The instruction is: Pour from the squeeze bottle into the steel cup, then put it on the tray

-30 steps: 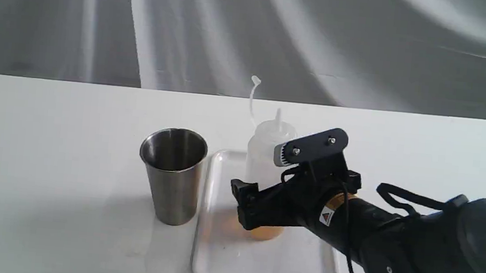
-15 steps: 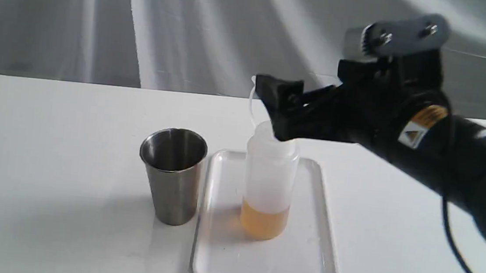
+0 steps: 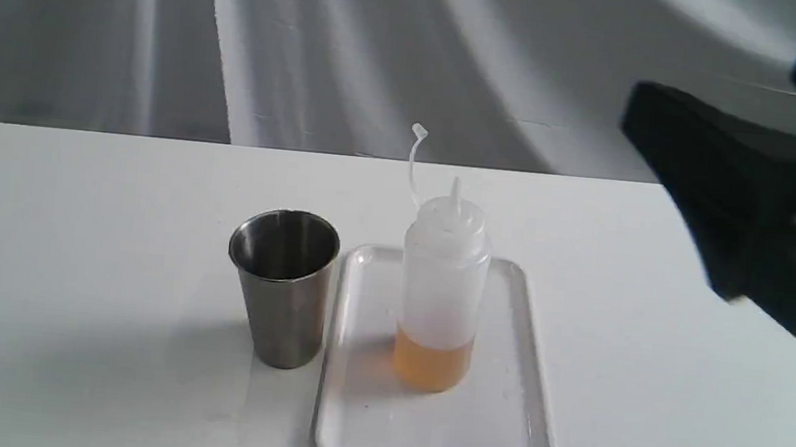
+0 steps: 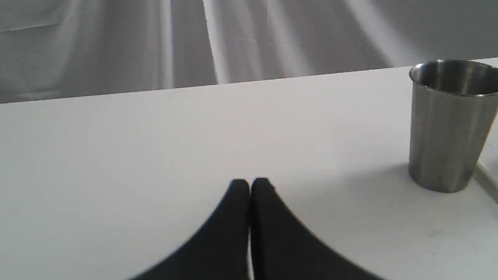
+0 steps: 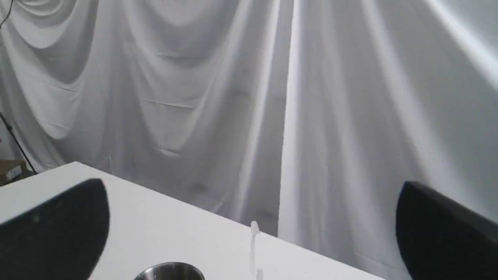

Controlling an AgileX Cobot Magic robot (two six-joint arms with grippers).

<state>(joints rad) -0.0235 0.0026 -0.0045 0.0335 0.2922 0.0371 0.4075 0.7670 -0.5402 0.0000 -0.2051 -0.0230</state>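
The squeeze bottle [image 3: 442, 292] stands upright on the white tray [image 3: 433, 435], free of any grip, with amber liquid at its bottom and its cap strap sticking up. Just left of the tray stands the steel cup [image 3: 282, 285], upright on the table. My right gripper [image 3: 671, 154] is a dark blur high at the right, well clear of the bottle. In the right wrist view its fingers [image 5: 58, 229] are spread wide with nothing between them; the cup's rim [image 5: 171, 273] and the strap [image 5: 253, 241] show below. My left gripper [image 4: 249, 186] rests shut and empty, left of the cup [image 4: 447, 128].
A white table [image 3: 79, 239] carries everything, with a grey draped cloth [image 3: 313, 43] behind it. The tray's edge [image 4: 486, 175] shows just past the cup in the left wrist view.
My right gripper let go of the bottle, rose above it, then pulled away up and to the right. The bottle stays upright on the tray; the cup has not moved.
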